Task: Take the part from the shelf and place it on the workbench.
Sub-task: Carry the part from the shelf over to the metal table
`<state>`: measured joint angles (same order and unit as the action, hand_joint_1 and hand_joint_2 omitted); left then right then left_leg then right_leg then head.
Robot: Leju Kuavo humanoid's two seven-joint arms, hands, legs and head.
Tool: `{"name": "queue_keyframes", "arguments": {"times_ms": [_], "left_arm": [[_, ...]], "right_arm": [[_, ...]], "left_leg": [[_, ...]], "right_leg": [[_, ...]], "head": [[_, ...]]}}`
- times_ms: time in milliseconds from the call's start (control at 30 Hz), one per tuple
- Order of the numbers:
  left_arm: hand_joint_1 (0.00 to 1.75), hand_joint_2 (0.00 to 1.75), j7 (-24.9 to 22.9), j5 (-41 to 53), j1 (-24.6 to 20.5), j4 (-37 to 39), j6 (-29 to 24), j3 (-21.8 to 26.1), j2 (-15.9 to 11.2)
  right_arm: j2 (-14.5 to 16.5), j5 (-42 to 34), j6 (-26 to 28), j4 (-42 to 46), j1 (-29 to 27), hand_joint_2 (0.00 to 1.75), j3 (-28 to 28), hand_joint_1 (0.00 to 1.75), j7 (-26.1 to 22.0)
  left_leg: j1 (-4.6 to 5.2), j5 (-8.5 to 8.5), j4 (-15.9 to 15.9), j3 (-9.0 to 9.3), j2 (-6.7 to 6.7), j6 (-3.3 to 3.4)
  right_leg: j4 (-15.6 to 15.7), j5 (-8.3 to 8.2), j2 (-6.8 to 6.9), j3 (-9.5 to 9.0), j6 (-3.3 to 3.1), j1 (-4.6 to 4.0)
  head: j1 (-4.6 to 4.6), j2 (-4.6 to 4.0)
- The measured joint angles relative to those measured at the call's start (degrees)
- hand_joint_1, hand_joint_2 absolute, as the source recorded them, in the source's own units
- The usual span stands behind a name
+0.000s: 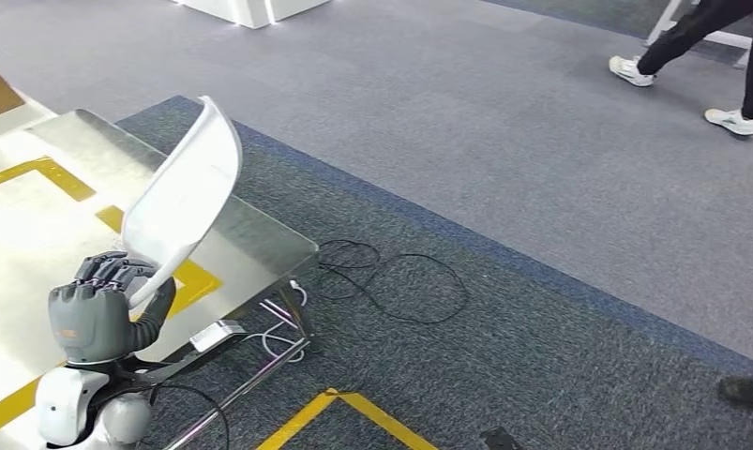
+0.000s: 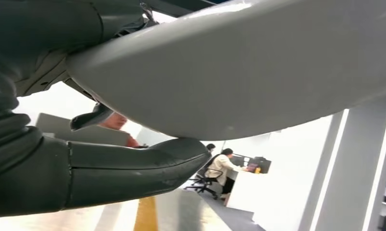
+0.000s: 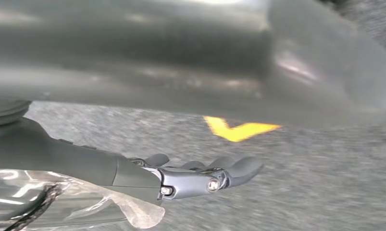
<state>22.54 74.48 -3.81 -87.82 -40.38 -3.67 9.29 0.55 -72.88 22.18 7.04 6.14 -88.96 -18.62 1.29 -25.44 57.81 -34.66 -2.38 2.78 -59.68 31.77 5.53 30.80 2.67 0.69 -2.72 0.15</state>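
The part (image 1: 185, 192) is a large white curved shell, standing tilted above the near corner of the shiny metal workbench (image 1: 250, 239). My left hand (image 1: 105, 300) grips its lower edge from below. In the left wrist view the part (image 2: 239, 67) spans the frame, with my left hand (image 2: 37, 168) under it and the thumb pressed against its underside. My right hand (image 3: 191, 178) hangs over grey carpet with fingers stretched out and nothing in it.
Yellow tape lines mark the workbench top. Black cables (image 1: 391, 281) lie on the carpet beside the bench corner, and yellow floor tape (image 1: 344, 412) runs nearby. A person (image 1: 719, 56) walks at the far right. A shoe (image 1: 747, 389) shows at the right edge.
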Motion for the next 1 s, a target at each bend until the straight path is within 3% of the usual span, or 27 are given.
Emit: {"name": "queue_keyframes", "arguments": {"times_ms": [67, 133, 167, 200, 233, 300, 367, 400, 433, 467, 533, 600, 667, 700, 733, 800, 867, 933, 967, 1000], "left_arm": [[1.75, 1.75, -0.1, 0.21, -0.61, 0.15, 0.0, -0.43, 0.15], [1.75, 1.75, -0.29, 0.52, -1.0, 0.42, 0.03, -0.88, 0.29], [1.75, 1.75, -0.41, 0.7, -1.08, 0.59, 0.04, -1.01, 0.32], [1.75, 1.75, -0.56, 0.85, -1.15, 0.76, 0.04, -1.13, 0.33], [1.75, 1.75, -0.7, 0.97, -1.23, 0.91, 0.05, -1.26, 0.33], [1.75, 1.75, -0.92, 1.04, -1.5, 1.1, 0.05, -1.58, 0.34], [1.75, 1.75, -1.02, 1.08, -1.78, 1.21, 0.05, -1.91, 0.4], [1.75, 1.75, -1.03, 1.1, -1.85, 1.26, 0.05, -2.03, 0.43], [1.75, 1.75, -1.03, 1.11, -1.85, 1.31, 0.05, -2.12, 0.44], [1.75, 1.75, -1.03, 1.13, -1.84, 1.34, 0.05, -2.17, 0.42], [1.75, 1.75, -1.03, 1.13, -2.05, 1.41, 0.05, -2.21, 0.38], [1.75, 1.75, -1.03, 1.13, -2.26, 1.52, 0.05, -2.27, 0.36], [1.75, 1.75, -1.05, 1.13, -2.19, 1.7, 0.05, -2.3, 0.3], [1.75, 1.75, -1.11, 1.13, -2.15, 1.8, 0.05, -2.3, 0.26], [1.75, 1.75, -1.2, 1.13, -2.15, 1.87, 0.05, -2.3, 0.23], [1.75, 1.75, -1.39, 1.13, -2.25, 1.93, 0.05, -2.31, 0.21], [1.75, 1.75, -1.49, 1.17, -2.46, 1.97, 0.05, -2.42, 0.23], [1.75, 1.75, -1.55, 1.21, -2.54, 2.02, 0.05, -2.52, 0.21], [1.75, 1.75, -1.56, 1.22, -2.48, 2.04, 0.05, -2.56, 0.19], [1.75, 1.75, -1.57, 1.22, -2.5, 2.06, 0.03, -2.57, 0.17]], "right_arm": [[-0.05, -0.01, -0.05, 0.0, 0.01, 0.0, 0.0, 0.0, -0.06], [-0.13, 0.11, -0.13, 0.0, -0.21, 0.0, 0.0, 0.0, 0.01], [-0.16, 0.26, -0.16, 0.0, -0.31, 0.0, -0.01, 0.0, 0.07], [-0.19, 0.43, -0.19, 0.0, -0.34, 0.0, -0.01, 0.0, 0.16], [-0.25, 0.59, -0.21, 0.0, -0.34, 0.0, -0.01, 0.0, 0.26], [-0.4, 0.74, -0.27, 0.0, -0.3, 0.0, -0.01, 0.0, 0.49], [-0.46, 0.82, -0.33, 0.0, -0.33, 0.0, -0.01, 0.0, 0.65], [-0.46, 0.84, -0.34, 0.0, -0.36, 0.0, -0.02, 0.0, 0.68], [-0.46, 0.86, -0.35, 0.0, -0.36, 0.0, -0.02, 0.0, 0.7], [-0.48, 0.85, -0.34, -0.01, -0.34, 0.0, -0.02, 0.0, 0.71], [-0.51, 0.87, -0.31, -0.02, -0.29, 0.0, -0.02, 0.0, 0.7], [-0.54, 0.88, -0.3, -0.02, -0.41, 0.0, -0.02, 0.0, 0.7], [-0.55, 0.88, -0.31, -0.02, -0.54, 0.0, -0.02, 0.0, 0.72], [-0.55, 0.88, -0.31, -0.02, -0.54, 0.0, -0.02, 0.0, 0.72], [-0.55, 0.88, -0.32, -0.02, -0.49, 0.0, -0.02, 0.0, 0.72], [-0.54, 0.88, -0.34, -0.01, -0.37, 0.0, -0.02, 0.0, 0.68], [-0.53, 0.89, -0.35, 0.0, -0.33, 0.0, -0.02, 0.0, 0.66], [-0.53, 0.89, -0.35, 0.0, -0.28, 0.0, -0.02, 0.0, 0.65], [-0.54, 0.89, -0.35, 0.0, -0.2, 0.0, -0.02, 0.0, 0.64], [-0.54, 0.9, -0.35, 0.0, -0.06, 0.0, -0.02, 0.0, 0.63]], "left_leg": [[-0.33, 0.16, -0.41, 0.39, 1.62, 0.39], [-0.38, 0.08, -0.36, 0.43, 3.42, 0.57], [-0.39, 0.02, -0.32, 0.49, 4.35, 0.55], [-0.44, -0.07, -0.24, 0.6, 5.28, 0.47], [-0.52, -0.22, -0.1, 0.75, 6.17, 0.31], [-0.66, -0.7, 0.46, 0.78, 7.72, -0.23], [-0.82, -0.88, 0.92, 0.3, 9.03, -0.91], [-0.91, -0.82, 0.98, 0.02, 9.71, -1.22], [-1.05, -0.78, 0.95, -0.13, 10.34, -1.52], [-1.03, -0.96, 1.15, -0.24, 10.08, -1.81], [-0.94, -2.71, 4.19, -1.61, 7.27, -2.43], [-1.08, -5.82, 11.24, -5.06, 3.92, -2.97], [-1.4, -6.91, 16.44, -7.94, 2.95, -3.25], [-1.5, -5.85, 16.11, -7.98, 2.76, -3.26], [-1.52, -3.86, 13.61, -6.93, 2.4, -3.14], [-1.04, -0.16, 6.14, -3.37, 0.1, -2.53], [-0.31, 0.61, 1.79, -1.36, -1.94, -1.79], [-0.06, 0.16, 1.1, -1.26, -1.28, -1.34], [-0.21, 0.2, 0.84, -1.06, -0.52, -1.14], [-0.41, 0.23, 0.46, -0.76, 0.25, -0.93]], "right_leg": [[-5.94, 2.67, -4.0, 2.94, 0.42, 0.14], [-12.79, 4.8, -5.35, 7.16, 0.68, 0.17], [-13.99, 4.39, -5.46, 8.4, 0.78, 0.18], [-12.92, 2.78, -5.53, 8.54, 0.85, 0.2], [-9.81, 0.3, -5.85, 7.6, 0.89, 0.29], [-2.42, -3.24, -8.45, 4.54, 0.88, 0.68], [0.75, -3.59, -10.62, 2.86, 0.41, 0.89], [1.0, -3.42, -10.63, 2.62, 0.06, 0.83], [1.06, -3.42, -9.9, 2.45, -0.4, 0.86], [1.26, -3.41, -9.2, 2.21, -0.76, 0.88], [1.72, -3.32, -7.64, 1.56, -1.51, 0.98], [1.83, -2.9, -5.93, 0.98, -1.98, 0.74], [1.81, -2.4, -4.2, 0.49, -2.1, 0.64], [1.81, -2.14, -3.41, 0.19, -2.07, 0.63], [1.81, -1.85, -2.66, -0.2, -2.0, 0.62], [1.88, -1.19, -1.31, -1.05, -1.65, 0.48], [2.0, -0.66, -0.05, -1.55, -1.03, 0.21], [2.29, -0.36, 1.38, -1.96, -0.4, 0.0], [2.37, -0.07, 1.57, -2.19, -0.1, 0.04], [1.8, 0.53, 0.73, -2.11, 0.17, 0.09]], "head": [[-0.3, 0.0], [-0.44, 0.0], [-0.43, 0.0], [-0.42, 0.0], [-0.42, 0.0], [-0.41, 0.0], [-0.4, 0.0], [-0.4, 0.0], [-0.4, 0.0], [-0.38, 0.0], [-0.08, 0.0], [0.18, 0.0], [0.19, 0.0], [0.19, 0.0], [0.2, 0.0], [0.19, 0.0], [0.21, 0.0], [0.23, 0.0], [0.17, 0.0], [0.14, 0.0]]}}
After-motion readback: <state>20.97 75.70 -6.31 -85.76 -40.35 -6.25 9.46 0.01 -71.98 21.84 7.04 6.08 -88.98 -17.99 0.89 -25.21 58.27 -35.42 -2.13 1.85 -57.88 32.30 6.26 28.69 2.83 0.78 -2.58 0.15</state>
